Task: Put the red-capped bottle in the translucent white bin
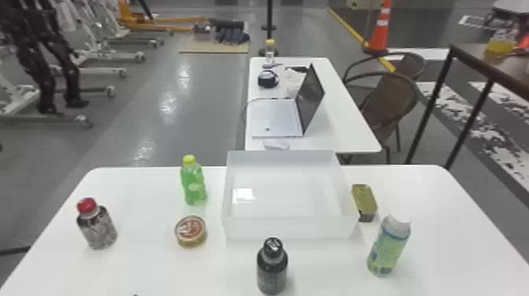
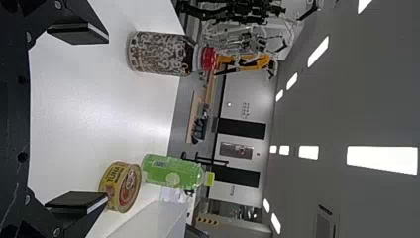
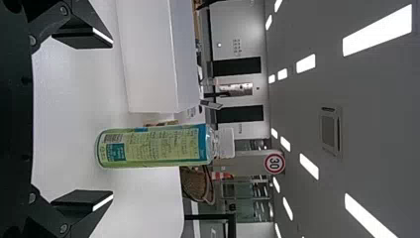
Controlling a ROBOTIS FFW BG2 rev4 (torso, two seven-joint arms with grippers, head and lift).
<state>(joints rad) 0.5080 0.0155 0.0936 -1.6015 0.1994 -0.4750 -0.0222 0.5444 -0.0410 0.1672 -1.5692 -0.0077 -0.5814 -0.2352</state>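
The left pincer (image 1: 135, 295) is spread, the right pincer (image 3: 112, 119) likewise; the red-capped bottle (image 1: 97, 228) is seen left of the bin (image 1: 291, 228).

My left wrist view: can (image 2: 119, 187) says "TUNA" in dark letters on its yellow side; the smaller print there I can't make out. My right wrist view: round sign (image 3: 274, 163) says "30", dark on white, red ring. White-capped bottle (image 3: 158, 147): barcode plus dense label print, too small for me. Green bottle (image 2: 171, 171): barcode-like patch, unreadable. Black bottle (image 1: 272, 271): white print on cap, can't read it.
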